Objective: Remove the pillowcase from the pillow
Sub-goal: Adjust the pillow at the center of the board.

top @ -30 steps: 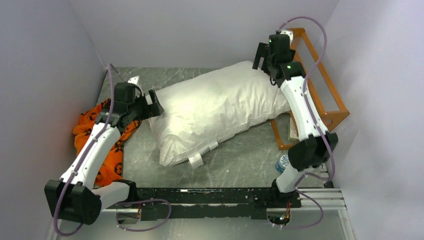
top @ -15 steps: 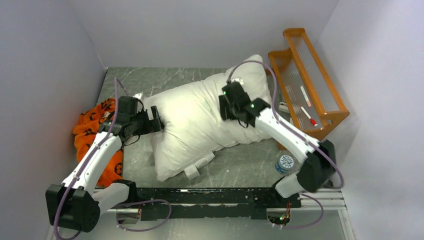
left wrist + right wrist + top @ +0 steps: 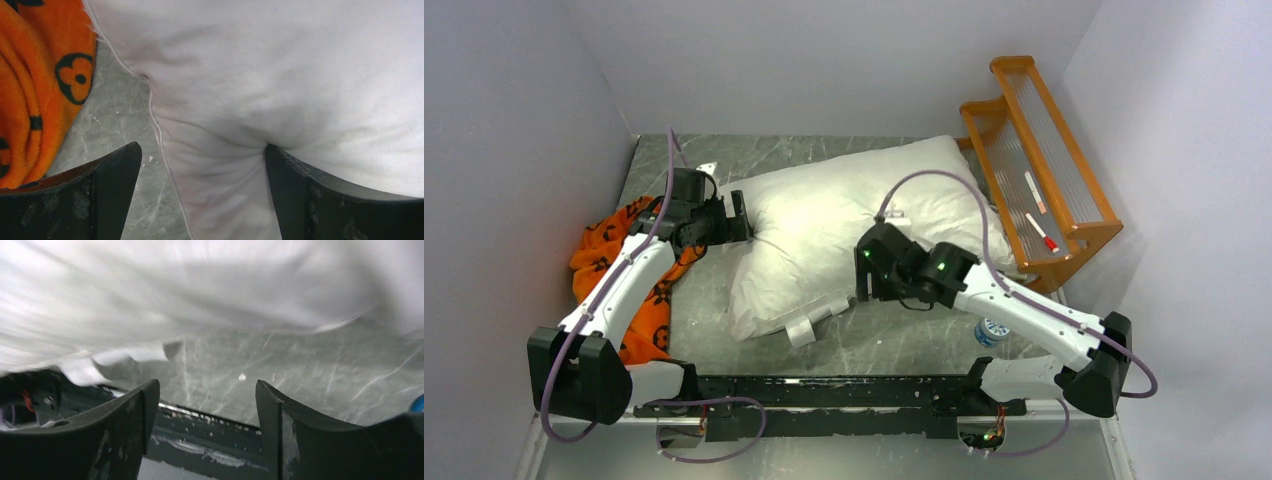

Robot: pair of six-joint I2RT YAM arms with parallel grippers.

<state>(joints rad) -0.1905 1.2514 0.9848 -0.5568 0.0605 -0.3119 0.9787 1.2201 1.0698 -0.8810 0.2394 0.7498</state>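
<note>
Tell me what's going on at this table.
Two robot arms are stripping a pillow. The orange pillowcase is already off, lying crumpled on the table to the left, and the white pillow lies bare in the middle. The left gripper is open with the pillow's left edge between its jaws. The right gripper hovers open by the pillow's near edge, holding nothing.

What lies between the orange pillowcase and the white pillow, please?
Only a wedge of bare grey table lies between the pillowcase and the pillow; it narrows farther from the camera. The left wrist view shows it.
</note>
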